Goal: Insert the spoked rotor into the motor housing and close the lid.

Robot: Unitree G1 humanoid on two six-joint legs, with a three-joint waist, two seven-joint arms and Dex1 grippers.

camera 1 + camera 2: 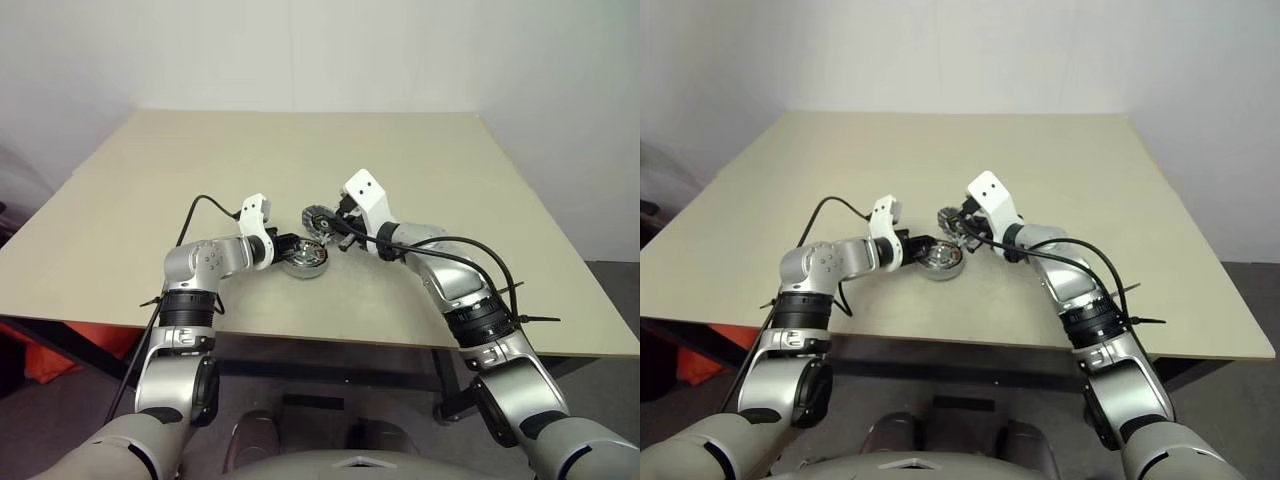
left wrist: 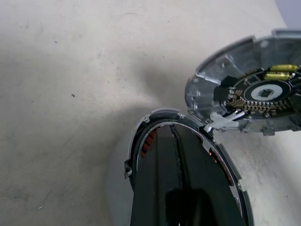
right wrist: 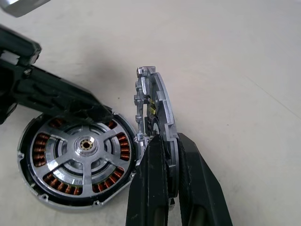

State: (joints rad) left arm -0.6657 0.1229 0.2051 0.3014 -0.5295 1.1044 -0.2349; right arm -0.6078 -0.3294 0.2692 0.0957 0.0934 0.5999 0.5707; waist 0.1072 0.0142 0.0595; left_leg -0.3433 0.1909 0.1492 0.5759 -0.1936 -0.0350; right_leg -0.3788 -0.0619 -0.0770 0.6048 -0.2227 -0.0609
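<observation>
One rotor (image 3: 87,146) inside housing (image 3: 28,174)

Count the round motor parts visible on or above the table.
2 apparent: the motor housing lying on the table with the spoked rotor seated inside, and the lid held on edge beside it by the right pincer.

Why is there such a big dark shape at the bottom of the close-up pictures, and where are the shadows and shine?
Left wrist view: the dark shape is the left gripper, close to the lens and soft, over the motor housing, which shadows the table. Right wrist view: the right gripper clamps the lid edge-on; the spoked rotor gleams.
</observation>
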